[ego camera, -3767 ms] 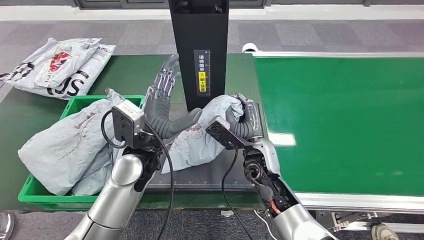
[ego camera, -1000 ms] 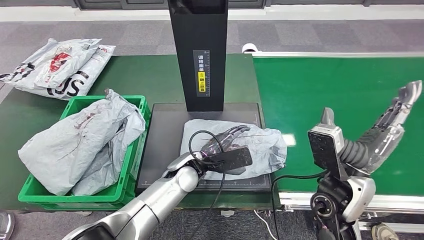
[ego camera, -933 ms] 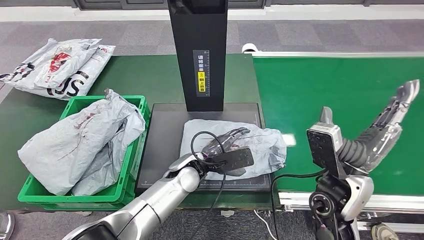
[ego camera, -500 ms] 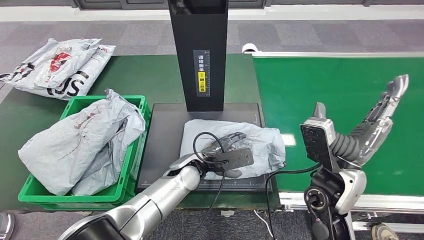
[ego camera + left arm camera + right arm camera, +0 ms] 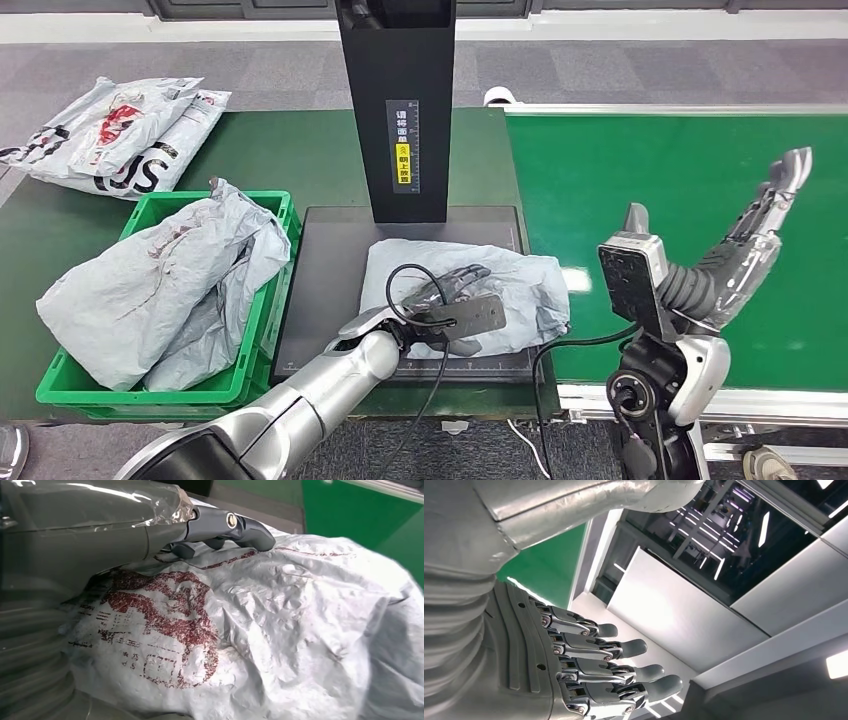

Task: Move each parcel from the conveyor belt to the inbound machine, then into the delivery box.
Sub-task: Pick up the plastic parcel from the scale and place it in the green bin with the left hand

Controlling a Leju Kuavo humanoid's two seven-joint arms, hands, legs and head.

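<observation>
The crumpled grey plastic mailer bag with red print lies flat on the dark scanning plate of the inbound machine, just in front of its tall black scanner column. My left hand rests on top of it; in the left wrist view my thumb and fingers lie on the wrinkled film, bent down onto it, but I cannot tell whether they have pinched any of it. I would call that touching, not gripping.

My right hand is raised above the bright green conveyor belt, palm up, fingers spread and straight, holding nothing.

I judge this parcel to be light and soft: thin film, loosely filled, folding wherever it is pressed. The skin looks slick and will slide over its contents, so a flat press from above would only push it around. I would gather a fold near the bag's middle, where the red print bunches, and close thumb against fingers through the film. Taken by 1 corner, it would sag and swing.

The green plastic crate to my left already holds other grey bags, piled above its rim, so this 1 must go on top.
</observation>
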